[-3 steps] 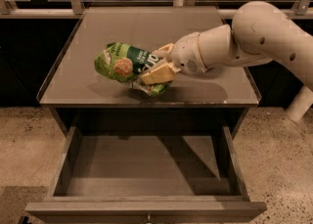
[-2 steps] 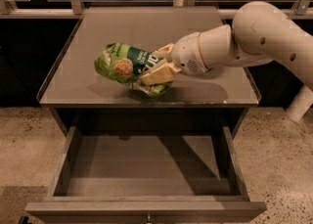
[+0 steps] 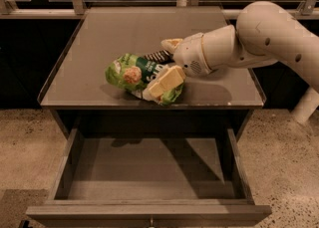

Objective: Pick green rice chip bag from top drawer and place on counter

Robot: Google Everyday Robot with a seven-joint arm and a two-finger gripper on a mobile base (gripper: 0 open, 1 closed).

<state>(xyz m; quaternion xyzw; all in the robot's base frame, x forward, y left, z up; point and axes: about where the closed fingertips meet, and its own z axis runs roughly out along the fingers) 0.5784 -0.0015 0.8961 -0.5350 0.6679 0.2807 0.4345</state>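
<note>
Step in hand was the place, at the release end. The green rice chip bag (image 3: 130, 74) lay on the counter (image 3: 149, 28), near the middle of the front edge and out of the top drawer (image 3: 149, 172), which stood pulled open below.

The gripper (image 3: 158, 66) was at the bag's right end, reaching in from the right edge. It looked released: fingers spread, lower one (image 3: 167, 79) lying across the bag, upper one (image 3: 172, 44) off it. A small black ribbed bar (image 3: 157, 55) showed between them, and I couldn't tell whether it touched the bag.

Next move, my read: lift the gripper and back it off toward the right edge without dragging the bag over the front edge.

Writing: white letters on the bag's dark green panel, not readable, and no brand made out.
</note>
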